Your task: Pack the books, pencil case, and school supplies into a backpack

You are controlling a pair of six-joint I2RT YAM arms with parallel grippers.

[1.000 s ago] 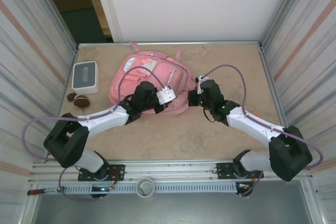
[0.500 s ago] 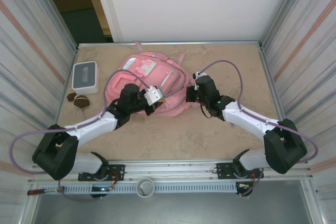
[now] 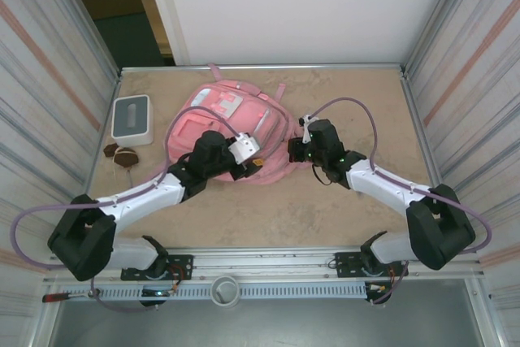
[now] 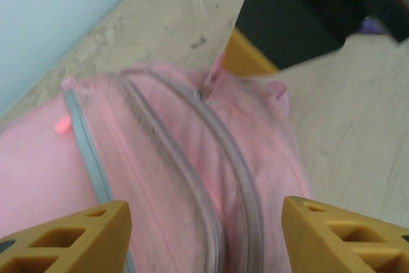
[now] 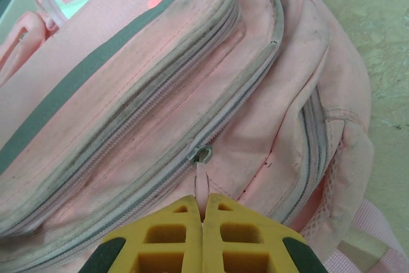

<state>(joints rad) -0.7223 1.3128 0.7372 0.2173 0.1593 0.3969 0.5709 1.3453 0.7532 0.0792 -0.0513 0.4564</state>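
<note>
The pink backpack (image 3: 227,111) lies flat on the table, front pockets up. My left gripper (image 3: 258,167) hovers open over its near right edge. In the left wrist view its yellow fingertips (image 4: 70,238) stand wide apart above two grey zip lines on the backpack (image 4: 166,158), with nothing between them. My right gripper (image 3: 294,150) is at the bag's right side, shut on a pink zipper pull (image 5: 203,180) of the backpack (image 5: 128,94); the tab runs into the closed right gripper (image 5: 203,212). The books, pencil case and school supplies are out of view.
A white box with a grey top (image 3: 132,118) stands near the left wall, with small dark brown lumps (image 3: 122,156) just in front of it. Striped walls close in both sides. Bare tabletop (image 3: 284,209) lies between the bag and the arm bases.
My left gripper has opened and shifted a little to the left. The backpack slid slightly to the front and left a second ago. My right gripper stays shut on the zipper pull.
</note>
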